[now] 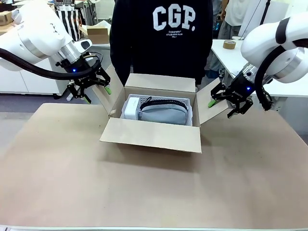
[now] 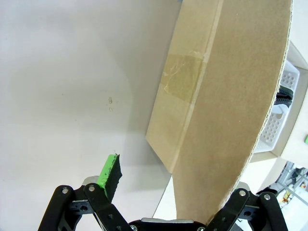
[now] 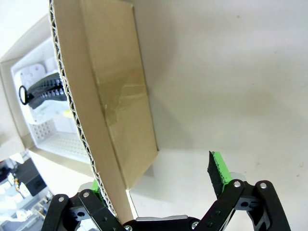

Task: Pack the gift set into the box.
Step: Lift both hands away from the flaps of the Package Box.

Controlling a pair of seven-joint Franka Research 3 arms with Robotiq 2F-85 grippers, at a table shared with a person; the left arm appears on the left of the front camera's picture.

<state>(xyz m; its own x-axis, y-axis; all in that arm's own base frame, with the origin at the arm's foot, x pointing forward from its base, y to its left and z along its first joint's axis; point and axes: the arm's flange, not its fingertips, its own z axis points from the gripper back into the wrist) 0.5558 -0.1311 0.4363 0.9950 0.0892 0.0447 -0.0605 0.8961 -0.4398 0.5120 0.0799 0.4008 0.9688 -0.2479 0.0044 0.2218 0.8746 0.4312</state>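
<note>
The brown cardboard box (image 1: 151, 134) stands open mid-table with all its flaps spread. Inside lies the gift set: a grey pouch (image 1: 163, 114) with a black zipper in a white perforated tray (image 1: 131, 108). My left gripper (image 1: 96, 91) is open astride the left flap (image 2: 226, 120). One green pad (image 2: 109, 173) shows, and the other finger is hidden behind the cardboard. My right gripper (image 1: 224, 107) is open astride the right flap (image 3: 115, 106), with that flap's edge close to one finger. The tray (image 3: 43, 130) and zipper (image 3: 45, 89) show past that flap.
A person in a black sweatshirt (image 1: 161, 33) stands right behind the box. A tape roll (image 1: 229, 44) sits on a white table at the back right, and a small carton (image 1: 98, 32) at the back left. Brown paper (image 1: 154, 192) covers the table.
</note>
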